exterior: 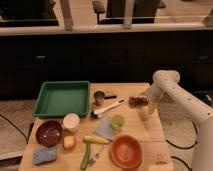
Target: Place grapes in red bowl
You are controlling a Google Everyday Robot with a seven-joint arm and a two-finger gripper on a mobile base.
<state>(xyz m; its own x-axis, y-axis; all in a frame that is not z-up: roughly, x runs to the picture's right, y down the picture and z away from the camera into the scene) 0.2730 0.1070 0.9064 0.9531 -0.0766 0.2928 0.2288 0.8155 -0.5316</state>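
Hand [145, 109] on the white arm sits low at the right edge of the wooden worktop [155, 135], just beside the cluster of dark reddish-purple grapes [136, 101]; whether it grips them cannot be told. A green rectangular plastic tray [60, 97] fills the far left corner. A dark red round bowl [49, 132] lies by the left edge, a small metal cup [99, 96] mid-worktop, and an orange round bowl [125, 150] at the near edge.

Two bowls [49, 132] [125, 151], one tray [61, 97], one tool [144, 110] by grapes [136, 101]
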